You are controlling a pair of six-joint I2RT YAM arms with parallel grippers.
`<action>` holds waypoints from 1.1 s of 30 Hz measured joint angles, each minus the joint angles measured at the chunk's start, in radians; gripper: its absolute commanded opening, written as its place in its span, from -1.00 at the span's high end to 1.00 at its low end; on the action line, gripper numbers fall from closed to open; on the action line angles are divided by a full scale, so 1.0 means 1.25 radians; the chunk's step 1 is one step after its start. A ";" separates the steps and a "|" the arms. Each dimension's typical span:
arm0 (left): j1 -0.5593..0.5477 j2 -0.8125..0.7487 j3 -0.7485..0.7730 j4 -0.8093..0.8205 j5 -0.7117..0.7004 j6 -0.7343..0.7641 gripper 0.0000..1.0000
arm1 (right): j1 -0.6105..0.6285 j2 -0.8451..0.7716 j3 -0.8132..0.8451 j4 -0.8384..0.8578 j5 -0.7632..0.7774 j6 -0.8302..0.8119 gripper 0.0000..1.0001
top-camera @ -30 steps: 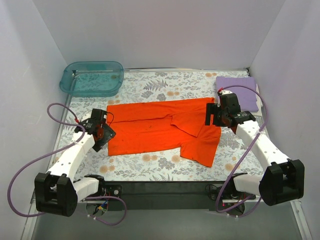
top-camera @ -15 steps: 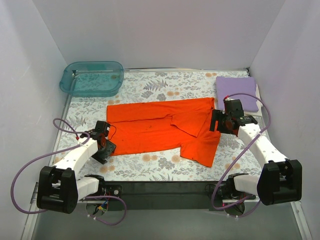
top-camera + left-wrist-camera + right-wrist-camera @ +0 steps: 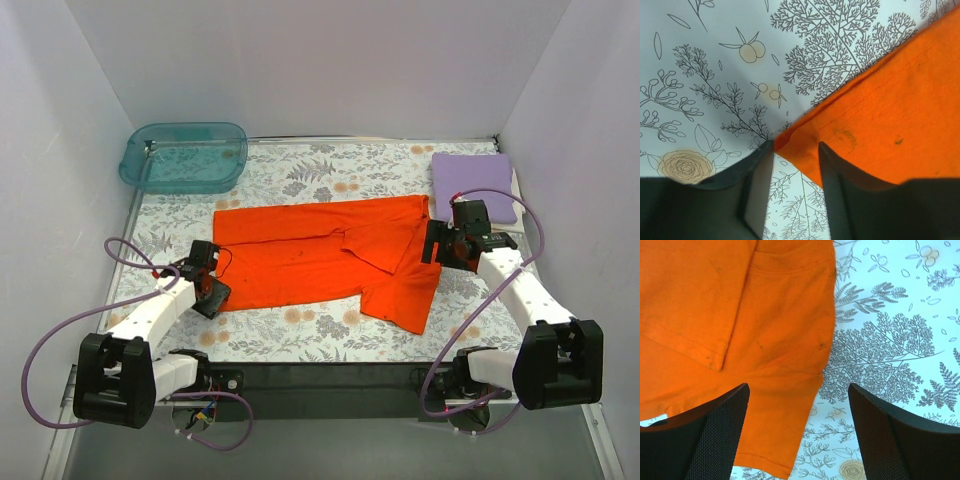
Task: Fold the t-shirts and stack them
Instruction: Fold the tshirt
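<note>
The orange-red t-shirt [image 3: 320, 260] lies spread flat across the middle of the table, with one sleeve folded over on its right part. My left gripper [image 3: 213, 295] is low at the shirt's near-left corner. In the left wrist view the jaws [image 3: 796, 145] are narrowly open, with the corner of the orange cloth [image 3: 890, 100] between them. My right gripper [image 3: 432, 243] hovers wide open over the shirt's right edge; the right wrist view [image 3: 797, 390] shows orange cloth [image 3: 715, 315] under it. The lavender t-shirt [image 3: 472, 185] lies folded at the back right.
A translucent teal tub [image 3: 185, 157] stands at the back left corner. The table has a floral-print cover [image 3: 330, 170]. White walls close in the left, back and right sides. Purple cables loop beside both arms.
My left gripper has moved down and toward me to the shirt's near-left corner, and barely moved in the last half second. My right gripper has shifted slightly right and toward me.
</note>
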 measured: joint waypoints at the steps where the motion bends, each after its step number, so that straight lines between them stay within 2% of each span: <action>1: 0.000 -0.001 -0.002 0.002 0.002 -0.003 0.40 | -0.005 0.000 -0.005 0.000 -0.001 0.001 -0.44; 8: 0.000 -0.011 -0.015 0.015 0.012 -0.006 1.00 | -0.053 0.014 -0.034 -0.002 -0.024 0.022 -0.39; 16: 0.000 -0.011 -0.013 0.014 0.014 0.003 1.00 | -0.107 0.063 -0.092 0.036 -0.081 0.060 -0.08; 26: -0.001 -0.034 -0.013 -0.011 0.013 0.012 1.00 | -0.136 0.124 -0.110 0.116 -0.125 0.095 0.10; 29: -0.001 -0.040 -0.011 -0.024 0.010 0.012 1.00 | -0.139 0.136 -0.110 0.136 -0.133 0.099 0.40; 30: -0.001 -0.041 -0.010 -0.028 0.009 0.012 1.00 | -0.142 0.140 -0.110 0.142 -0.138 0.101 0.57; 32: -0.001 -0.042 -0.005 -0.041 0.006 0.012 1.00 | -0.146 0.145 -0.112 0.147 -0.142 0.103 0.74; 33: -0.001 -0.042 0.000 -0.050 0.005 0.012 1.00 | -0.149 0.146 -0.115 0.147 -0.148 0.105 0.95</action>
